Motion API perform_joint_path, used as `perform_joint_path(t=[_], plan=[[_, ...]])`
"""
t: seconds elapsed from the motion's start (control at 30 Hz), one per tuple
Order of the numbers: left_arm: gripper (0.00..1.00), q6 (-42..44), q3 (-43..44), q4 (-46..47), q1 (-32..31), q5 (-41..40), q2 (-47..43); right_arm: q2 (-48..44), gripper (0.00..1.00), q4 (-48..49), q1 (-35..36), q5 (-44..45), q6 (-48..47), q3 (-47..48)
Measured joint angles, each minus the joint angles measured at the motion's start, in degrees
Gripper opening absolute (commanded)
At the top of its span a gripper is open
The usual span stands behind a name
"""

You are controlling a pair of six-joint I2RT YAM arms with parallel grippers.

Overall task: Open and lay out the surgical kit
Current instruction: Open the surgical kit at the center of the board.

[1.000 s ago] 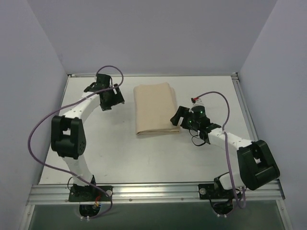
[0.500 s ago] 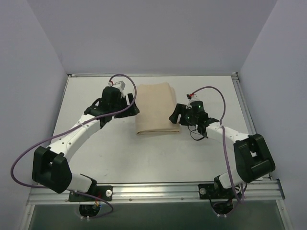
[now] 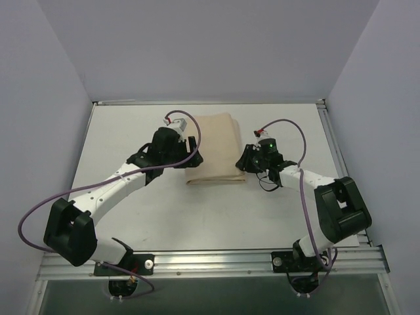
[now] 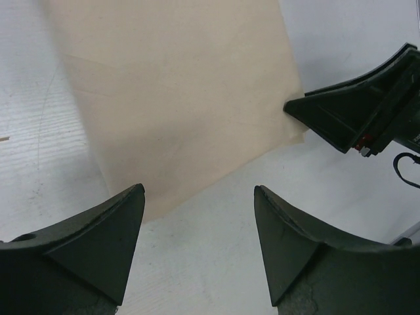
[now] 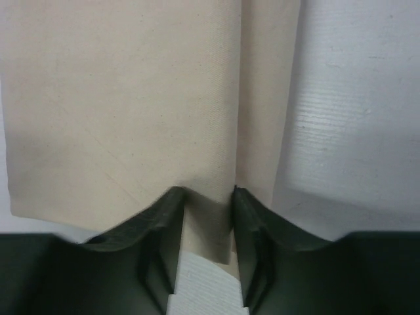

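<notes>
The surgical kit shows only as a folded beige cloth wrap (image 3: 210,147) lying flat on the white table (image 3: 131,131). My right gripper (image 3: 242,164) is at the wrap's near right corner. In the right wrist view a flap of the wrap (image 5: 131,98) fills the narrow gap between the jaws of the right gripper (image 5: 207,193), which is closing on it. My left gripper (image 3: 190,152) hovers over the wrap's near left corner. In the left wrist view the left gripper (image 4: 199,197) stands open over bare table, just short of the edge of the wrap (image 4: 177,98). The right gripper (image 4: 357,111) shows at the far corner.
Grey walls close in the table on the left, back and right. A metal rail (image 3: 210,262) runs along the near edge by the arm bases. Purple cables (image 3: 289,125) loop over both arms. Bare table lies on either side of the wrap.
My left arm has swung right from the table's left side to the wrap's near left corner. My right gripper has stayed at the near right corner and begun closing on the cloth.
</notes>
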Motion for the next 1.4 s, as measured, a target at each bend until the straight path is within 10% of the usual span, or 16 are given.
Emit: perform_joint_path(t=[0.1, 1.0, 1.07, 1.17, 1.3, 1.4], plan=[[0.81, 0.76, 0.0, 0.5, -2.27, -1.88, 0.0, -1.44, 0.0, -0.31, -0.07, -0.02, 0.13, 0.0], [0.93, 16.94, 2.86, 13.88, -21.2, -24.15, 12.81, -9.25, 0.0, 3.1, 1.9, -7.54, 30.56, 1.9], [0.91, 16.94, 5.16, 12.76, -21.24, -27.04, 14.21, -9.29, 0.0, 3.85, 1.99, -7.74, 31.47, 1.66], [0.51, 16.55, 7.82, 11.34, -21.07, -29.57, 15.72, -9.35, 0.0, 4.98, 2.25, -7.69, 32.26, 1.22], [0.03, 15.26, 8.46, 10.27, -20.2, -30.67, 15.87, -9.44, 0.6, 5.75, 2.32, -7.8, 32.54, 1.2], [0.02, 13.2, 8.35, 8.13, -16.44, -30.86, 15.28, -10.05, 0.86, 3.26, 2.32, -7.45, 29.99, 1.66]])
